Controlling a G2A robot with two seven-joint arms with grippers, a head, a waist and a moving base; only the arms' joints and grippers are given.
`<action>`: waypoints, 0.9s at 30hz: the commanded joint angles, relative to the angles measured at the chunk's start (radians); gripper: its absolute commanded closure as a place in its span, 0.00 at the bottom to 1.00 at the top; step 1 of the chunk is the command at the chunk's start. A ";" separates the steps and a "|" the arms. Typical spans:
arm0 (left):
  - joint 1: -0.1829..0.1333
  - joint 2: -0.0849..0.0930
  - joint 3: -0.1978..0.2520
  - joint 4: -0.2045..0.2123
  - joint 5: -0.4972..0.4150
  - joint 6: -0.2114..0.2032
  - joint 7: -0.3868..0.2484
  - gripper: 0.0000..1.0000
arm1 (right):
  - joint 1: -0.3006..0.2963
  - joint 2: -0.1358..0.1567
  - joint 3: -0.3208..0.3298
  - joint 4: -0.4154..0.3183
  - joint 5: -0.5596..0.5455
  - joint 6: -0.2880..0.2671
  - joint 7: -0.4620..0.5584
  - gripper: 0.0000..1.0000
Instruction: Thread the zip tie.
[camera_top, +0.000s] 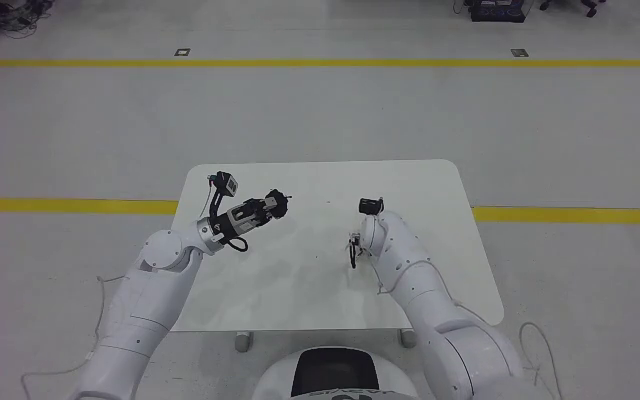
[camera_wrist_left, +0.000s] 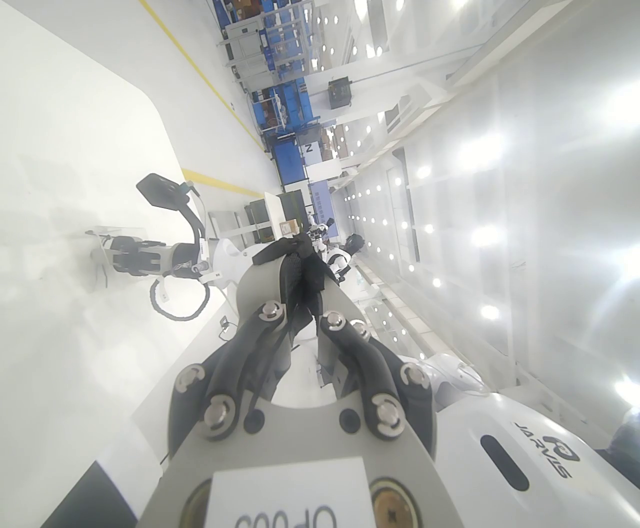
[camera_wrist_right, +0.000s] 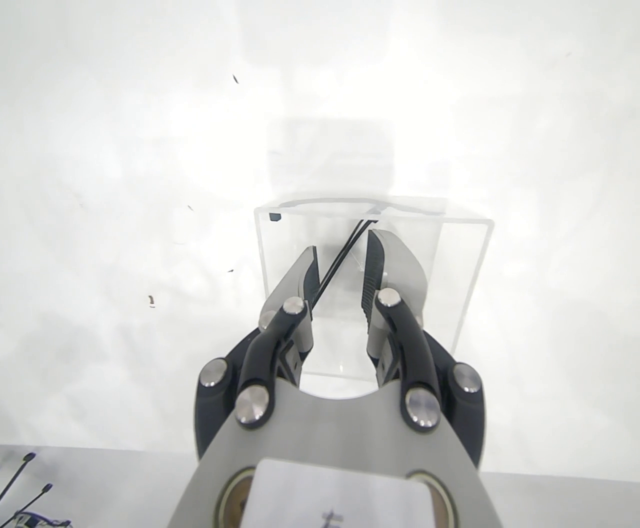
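Right jaws stood released over a clear box (camera_wrist_right: 470, 280) on the worktop (camera_wrist_right: 125, 150), with thin black zip tie (camera_wrist_right: 345, 252) strands running between them, close against one pad. We judged the tie light, springy and slick, best pinched near its tail. Left jaws were clenched, something dark at the tips; we couldn't tell what.

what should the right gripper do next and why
Probably close the right gripper on the thin black zip tie strands. Its jaws stand open at the clear box, and the strands already run between the fingers, so a gentle pinch looks enough to secure one.
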 joint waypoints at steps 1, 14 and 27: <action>0.000 0.000 0.000 0.000 0.000 0.000 0.000 1.00 | 0.006 -0.001 0.003 0.012 0.001 0.000 -0.005 0.82; 0.000 0.000 0.000 0.000 0.000 0.000 0.000 1.00 | 0.032 -0.006 0.024 0.064 -0.002 0.000 -0.041 1.00; 0.000 0.000 0.000 0.000 0.000 0.000 0.000 1.00 | -0.120 0.000 0.009 -0.209 -0.036 -0.011 0.000 1.00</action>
